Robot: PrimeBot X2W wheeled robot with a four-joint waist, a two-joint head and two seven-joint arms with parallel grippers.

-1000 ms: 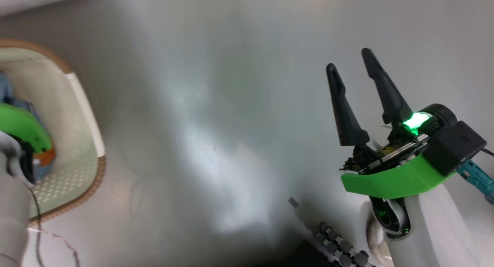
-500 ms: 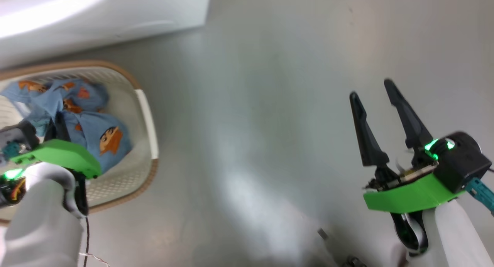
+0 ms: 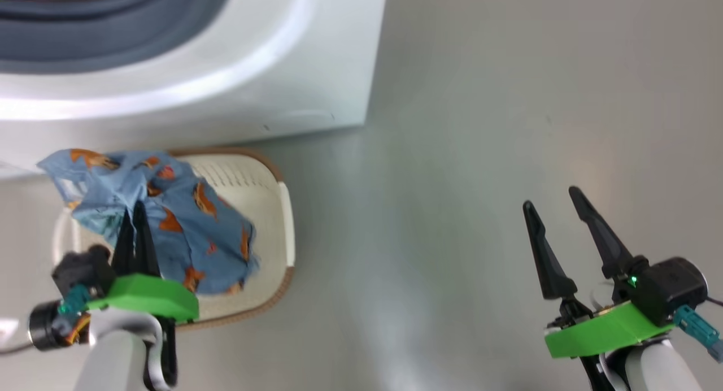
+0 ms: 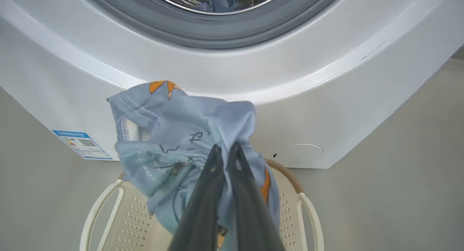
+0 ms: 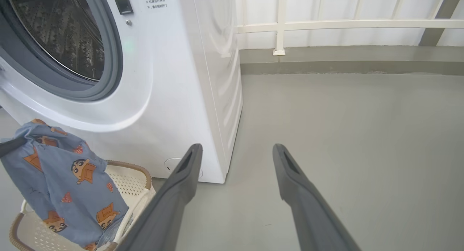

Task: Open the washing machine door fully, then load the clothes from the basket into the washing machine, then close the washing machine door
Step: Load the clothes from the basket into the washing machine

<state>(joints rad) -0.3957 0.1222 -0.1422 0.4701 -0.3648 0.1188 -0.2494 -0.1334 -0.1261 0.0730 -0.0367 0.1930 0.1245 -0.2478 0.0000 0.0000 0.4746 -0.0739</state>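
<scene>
Fingers of your left gripper (image 3: 136,208) clamp the clothes (image 3: 186,227) above the basket (image 3: 248,176), near the washing machine (image 3: 254,86); your right gripper (image 3: 551,198) fingers stand spread apart, empty.

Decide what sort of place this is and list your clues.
Probably a laundry spot, perhaps a balcony or utility area: a white front-loading washing machine stands on a grey floor, with a basket and printed clothes before it, and a pale railing lines the far wall.
</scene>
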